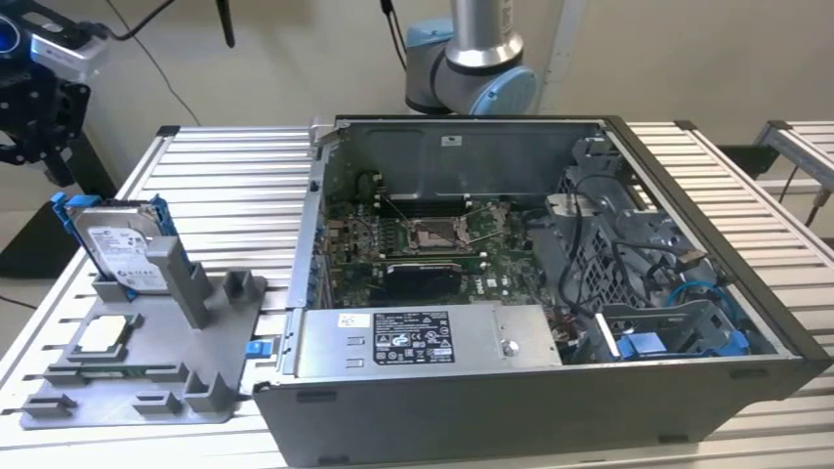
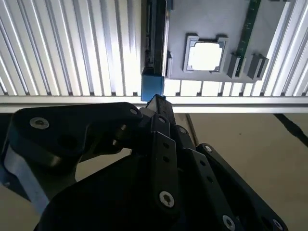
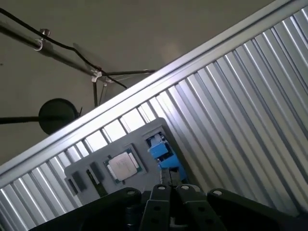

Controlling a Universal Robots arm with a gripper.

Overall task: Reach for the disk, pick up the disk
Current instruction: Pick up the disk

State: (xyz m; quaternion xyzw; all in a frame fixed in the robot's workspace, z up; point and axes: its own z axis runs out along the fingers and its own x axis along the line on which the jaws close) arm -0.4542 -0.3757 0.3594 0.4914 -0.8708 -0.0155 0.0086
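Claw (image 1: 31,137) hangs beyond the slatted tabletop (image 1: 229,186) edge, at the exterior view's left; we can tell it is clenched. Apart from it, the disk (image 1: 120,249) stands upright in a grey holder (image 1: 195,303), beside an open computer case (image 1: 521,401).

A robotics lab; open computer case (image 1: 521,410) on slatted aluminium bench (image 1: 222,176).

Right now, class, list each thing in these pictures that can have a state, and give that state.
disk: standing upright in the grey holder, not gripped.
chip: lying flat in a recess of the holder.
computer case: lying on its side, panel off, insides open.
gripper: apart from the disk, not touching it.
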